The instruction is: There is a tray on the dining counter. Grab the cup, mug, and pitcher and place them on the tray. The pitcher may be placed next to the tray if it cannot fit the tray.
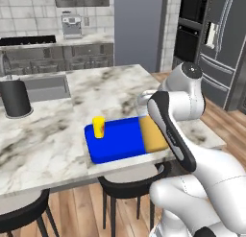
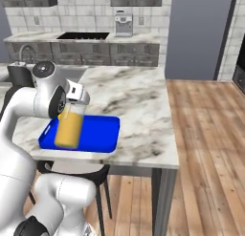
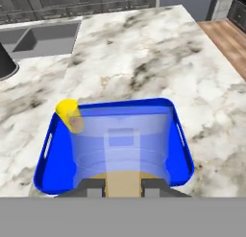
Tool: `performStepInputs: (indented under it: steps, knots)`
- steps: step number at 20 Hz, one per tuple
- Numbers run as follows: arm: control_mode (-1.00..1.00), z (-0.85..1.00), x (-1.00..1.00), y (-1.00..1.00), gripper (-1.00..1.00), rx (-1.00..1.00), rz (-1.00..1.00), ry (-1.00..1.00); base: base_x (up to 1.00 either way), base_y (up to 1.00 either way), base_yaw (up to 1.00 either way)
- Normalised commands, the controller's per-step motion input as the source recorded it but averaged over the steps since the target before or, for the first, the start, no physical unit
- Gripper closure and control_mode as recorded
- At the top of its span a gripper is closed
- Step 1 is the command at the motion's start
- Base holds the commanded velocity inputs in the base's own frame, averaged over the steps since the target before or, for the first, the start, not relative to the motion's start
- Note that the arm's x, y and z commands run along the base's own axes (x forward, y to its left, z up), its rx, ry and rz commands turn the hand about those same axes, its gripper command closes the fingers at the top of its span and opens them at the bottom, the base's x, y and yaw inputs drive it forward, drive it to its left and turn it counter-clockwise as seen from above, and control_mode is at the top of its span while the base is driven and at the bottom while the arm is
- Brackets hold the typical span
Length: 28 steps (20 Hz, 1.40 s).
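Right base view: the pitcher, a clear glass cylinder holding orange liquid, is seen held upright at the end of the white arm, over the near left part of the tray; whether its base touches the tray floor cannot be told. The blue tray lies flat on the marble desk, close to its near edge. From the hand view the claw is seen pinching the pitcher, one dark finger on each side of the handle, with the blue tray visible through the clear wall. The cup, a slim yellow tumbler with a reddish mark, is shown standing upright in the tray's far left corner, well apart from the pitcher. In the left base view the cup is seen on the tray, and a black canister stands well apart on the desk, near the inset sink. Black stools are tucked under the near edge.
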Motion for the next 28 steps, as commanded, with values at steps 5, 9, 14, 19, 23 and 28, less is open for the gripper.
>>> performStepInputs:
  steps: [5, 9, 14, 19, 23, 28]
  knots:
    - [1.00, 0.00, 0.00, 0.00, 1.00, 0.00, 0.00, 0.00, 0.50, -0.20, 0.00]
    - [1.00, 0.00, 0.00, 0.00, 1.00, 0.00, 0.00, 0.00, 0.48, -0.13, 0.00]
    - [1.00, 0.00, 0.00, 0.00, 1.00, 0.00, 0.00, 0.00, 0.49, -0.14, 0.00]
    - [1.00, 0.00, 0.00, 0.00, 1.00, 0.00, 0.00, 0.00, 0.54, -0.07, 0.00]
    - [1.00, 0.00, 0.00, 0.00, 1.00, 0.00, 0.00, 0.00, 0.53, -0.01, 0.00]
    - [-1.00, 0.00, 0.33, 0.00, 1.00, 0.00, 0.00, 0.00, 0.12, 0.00, 0.00]
